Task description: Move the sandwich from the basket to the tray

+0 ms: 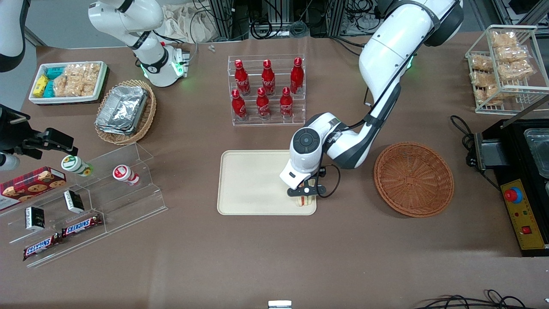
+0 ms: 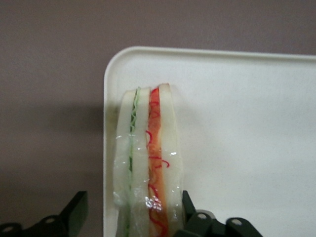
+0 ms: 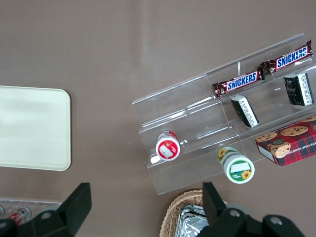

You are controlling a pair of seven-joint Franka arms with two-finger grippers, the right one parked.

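Note:
The clear-wrapped sandwich (image 2: 148, 163) stands on edge in the corner of the cream tray (image 2: 247, 148) nearest the front camera and the brown basket. Its red and green filling stripes face the wrist camera. My left gripper (image 2: 133, 200) straddles it from above, open: one finger (image 2: 189, 205) is at the bread's side, the other finger (image 2: 76, 210) stands clear of the wrap with a gap. From the front, the gripper (image 1: 305, 192) hangs over the sandwich (image 1: 305, 201) on the tray (image 1: 253, 180). The reddish-brown basket (image 1: 414, 179) holds nothing and lies beside the tray toward the working arm's end.
A clear rack of red bottles (image 1: 266, 92) stands farther from the camera than the tray. A tan basket of foil containers (image 1: 125, 111), a white snack bin (image 1: 68, 81) and an acrylic stand with snack bars (image 1: 85, 201) lie toward the parked arm's end. A black machine (image 1: 523, 180) is past the brown basket.

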